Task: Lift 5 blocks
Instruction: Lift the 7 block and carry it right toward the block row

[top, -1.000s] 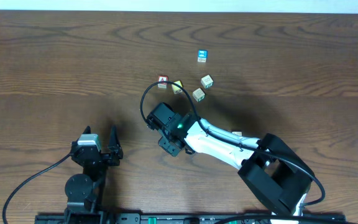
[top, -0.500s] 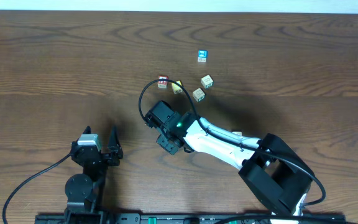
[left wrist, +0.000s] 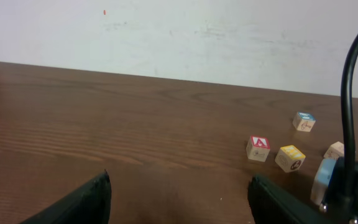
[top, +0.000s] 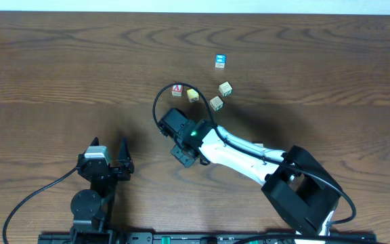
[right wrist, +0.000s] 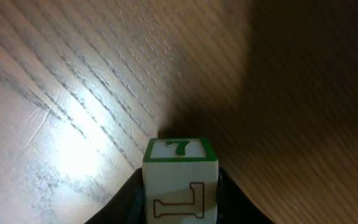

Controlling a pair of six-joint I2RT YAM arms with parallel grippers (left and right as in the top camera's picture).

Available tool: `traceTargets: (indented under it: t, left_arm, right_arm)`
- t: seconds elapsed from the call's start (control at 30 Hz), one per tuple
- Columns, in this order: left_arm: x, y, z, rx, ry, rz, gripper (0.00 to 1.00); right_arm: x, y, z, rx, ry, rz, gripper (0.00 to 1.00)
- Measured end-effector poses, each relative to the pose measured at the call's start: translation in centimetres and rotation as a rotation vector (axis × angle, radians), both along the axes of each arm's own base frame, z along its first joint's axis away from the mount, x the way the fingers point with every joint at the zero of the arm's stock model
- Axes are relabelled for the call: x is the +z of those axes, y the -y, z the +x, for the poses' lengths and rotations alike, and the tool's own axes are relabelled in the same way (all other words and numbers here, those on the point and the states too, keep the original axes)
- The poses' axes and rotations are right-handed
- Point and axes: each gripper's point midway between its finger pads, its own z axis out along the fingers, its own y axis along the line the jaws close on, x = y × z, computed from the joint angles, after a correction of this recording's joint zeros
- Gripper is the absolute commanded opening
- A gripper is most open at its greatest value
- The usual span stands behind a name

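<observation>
The right pincer [right wrist: 180,210] has closed on a block [right wrist: 179,163] (green 7 on top); the left pincer [left wrist: 180,202] stays wide open, empty.

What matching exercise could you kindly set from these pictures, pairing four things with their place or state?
Things:
1. blue-topped cube
2. red A cube
3. green-7 block
4. left gripper

Places or states:
a. clamped in the right gripper
b. open, holding nothing
c. standing alone, beyond the other cubes
d. right beside the yellow block

Pairs: 1-c, 2-d, 3-a, 4-b
</observation>
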Motion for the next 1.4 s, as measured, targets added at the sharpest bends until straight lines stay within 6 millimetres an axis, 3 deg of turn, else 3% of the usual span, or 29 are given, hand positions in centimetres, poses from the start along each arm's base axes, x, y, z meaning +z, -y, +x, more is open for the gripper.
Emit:
traceTargets:
  t: [0.17,0.5,0.77,1.4]
  left_arm:
    - [0.0,0.0,0.0,0.000,0.000,0.000,0.71]
    - [0.0,0.0,0.0,0.000,0.000,0.000,0.71]
    - [0.0,0.0,0.0,0.000,0.000,0.000,0.71]
    - [0.0,0.0,0.0,0.000,0.000,0.000,0.71]
  right_arm:
    - [0.8,0.1,0.0,-0.064,-0.013,0.005,0.17]
    - [1.6,3.2,-1.0,-0.323,-0.046,-0.062,0.17]
    - [1.7,4.2,-0.5,-0.454,-0.011,-0.083,0.18]
    - [1.7,6.5,-1.4,-0.617,-0.015,-0.151,0.18]
